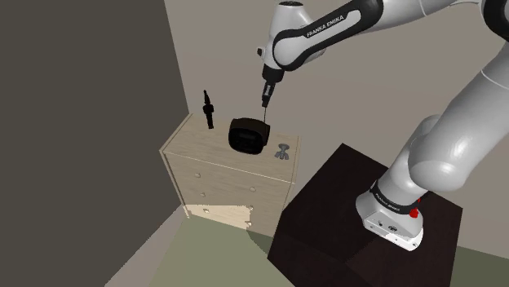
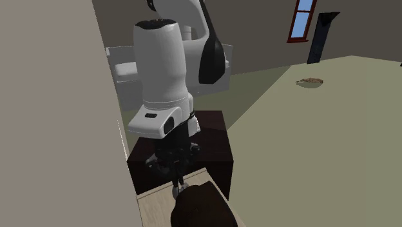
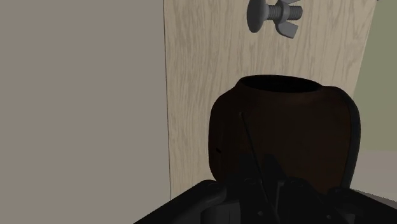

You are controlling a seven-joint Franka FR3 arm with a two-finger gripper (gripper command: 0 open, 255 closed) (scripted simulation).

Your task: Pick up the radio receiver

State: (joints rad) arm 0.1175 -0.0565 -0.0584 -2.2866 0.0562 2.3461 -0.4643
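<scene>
- The dark round radio (image 1: 248, 135) sits in the middle of the pale wooden dresser (image 1: 220, 175), under the gripper; a grey wing bolt (image 1: 282, 151) lies just beside the radio on the side nearer the stand (image 1: 343, 220)
- The white arm (image 1: 326, 33) reaches from the stand over the dresser with its wrist turned down, and the gripper (image 1: 264, 99) hangs just above the radio; whether it is clenched or released cannot be told
- A slim black object stands upright at the back of the dresser by the wall, beyond the radio and well apart from the gripper
</scene>
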